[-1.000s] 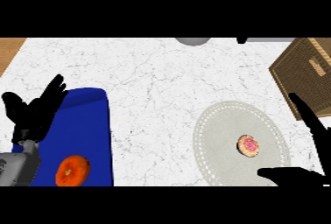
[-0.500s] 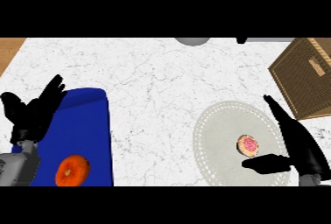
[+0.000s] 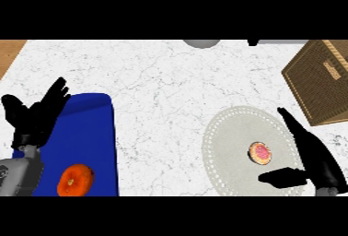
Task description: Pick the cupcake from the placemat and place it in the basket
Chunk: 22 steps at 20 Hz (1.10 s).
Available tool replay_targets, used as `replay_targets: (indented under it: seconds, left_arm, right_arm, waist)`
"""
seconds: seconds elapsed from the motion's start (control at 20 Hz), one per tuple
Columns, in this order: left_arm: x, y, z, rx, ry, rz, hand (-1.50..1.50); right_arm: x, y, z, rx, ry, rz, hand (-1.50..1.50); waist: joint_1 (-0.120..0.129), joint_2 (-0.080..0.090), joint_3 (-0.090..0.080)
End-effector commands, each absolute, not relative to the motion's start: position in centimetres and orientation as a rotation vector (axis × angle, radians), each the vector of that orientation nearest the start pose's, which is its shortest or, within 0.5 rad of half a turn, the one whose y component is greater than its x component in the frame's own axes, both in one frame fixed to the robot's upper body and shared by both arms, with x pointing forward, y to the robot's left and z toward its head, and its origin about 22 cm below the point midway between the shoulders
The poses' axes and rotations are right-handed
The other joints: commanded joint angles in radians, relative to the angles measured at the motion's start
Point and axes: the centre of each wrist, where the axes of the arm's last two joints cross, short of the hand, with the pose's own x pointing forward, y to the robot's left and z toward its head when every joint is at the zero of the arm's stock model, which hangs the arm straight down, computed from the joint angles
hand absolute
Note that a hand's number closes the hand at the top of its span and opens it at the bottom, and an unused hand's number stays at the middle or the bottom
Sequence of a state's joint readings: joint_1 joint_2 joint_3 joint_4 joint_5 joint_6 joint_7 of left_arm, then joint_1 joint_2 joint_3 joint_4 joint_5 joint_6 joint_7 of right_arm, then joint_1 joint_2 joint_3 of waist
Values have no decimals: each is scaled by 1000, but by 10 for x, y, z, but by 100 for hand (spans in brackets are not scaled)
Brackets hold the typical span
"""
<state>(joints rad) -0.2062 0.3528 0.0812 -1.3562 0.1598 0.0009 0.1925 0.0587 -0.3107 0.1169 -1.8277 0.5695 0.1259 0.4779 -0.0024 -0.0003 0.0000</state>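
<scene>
1. The right hand (image 3: 314,161) comes in at the near right corner, over the right edge of the mat (image 3: 231,138). It is released: its fingers (image 3: 293,124) stretch straight toward the far side and its thumb (image 3: 280,177) sticks out to the left. It grasps nothing.
2. The cupcake (image 3: 260,152) sits on the mat just left of that hand, in the gap between the fingers and the thumb. It shows pink on top with a pale rim, and it does not appear to touch the hand.
3. The mat is a pale, round, lacy piece lying flat on the white marbled worktop (image 3: 163,83), at the near right.
4. The basket (image 3: 319,80) stands on the worktop at the far right, beyond the fingers and apart from the mat. It is brown and woven, and it is cut off by the right edge of the view.
5. The left hand (image 3: 34,120) rests at the left edge, released, fingers up and spread, holding nothing. It lies partly over the left edge of a blue cloth (image 3: 85,138).
6. An orange (image 3: 75,179) lies on the near end of the cloth, just right of the left forearm.
7. A grey round object (image 3: 201,43) shows at the far edge, mostly cut off.
</scene>
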Motion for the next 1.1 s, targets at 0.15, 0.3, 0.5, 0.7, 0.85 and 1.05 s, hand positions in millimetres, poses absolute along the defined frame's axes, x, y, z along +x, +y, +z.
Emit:
replay_targets:
  seconds: [0.15, 0.3, 0.5, 0.7, 0.85, 1.05]
  left_arm:
    - [298, 308, 53, 200, -1380, -73, 0]
    - [297, 308, 39, 198, -1391, -72, 0]
    - [294, 321, 50, 187, -1393, -60, 0]
    - [287, 322, 31, 193, -1389, -72, 0]
    - [286, 311, 38, 193, -1384, -69, 0]
    - [284, 306, 33, 202, -1388, -81, 0]
  right_arm:
    - [203, -269, 49, -602, -1231, 664, -150]
    - [218, -261, 49, -594, -1250, 681, -150]
    - [220, -260, 46, -594, -1238, 707, -150]
    - [220, -255, 32, -658, -1175, 719, -150]
    - [207, -250, 30, -684, -1166, 713, -150]
    - [214, -253, 20, -685, -1152, 748, -150]
  waist:
    - [-1, 0, 0]
    - [0, 0, 0]
    - [1, 0, 0]
    - [2, 0, 0]
    - [1, 0, 0]
    - [1, 0, 0]
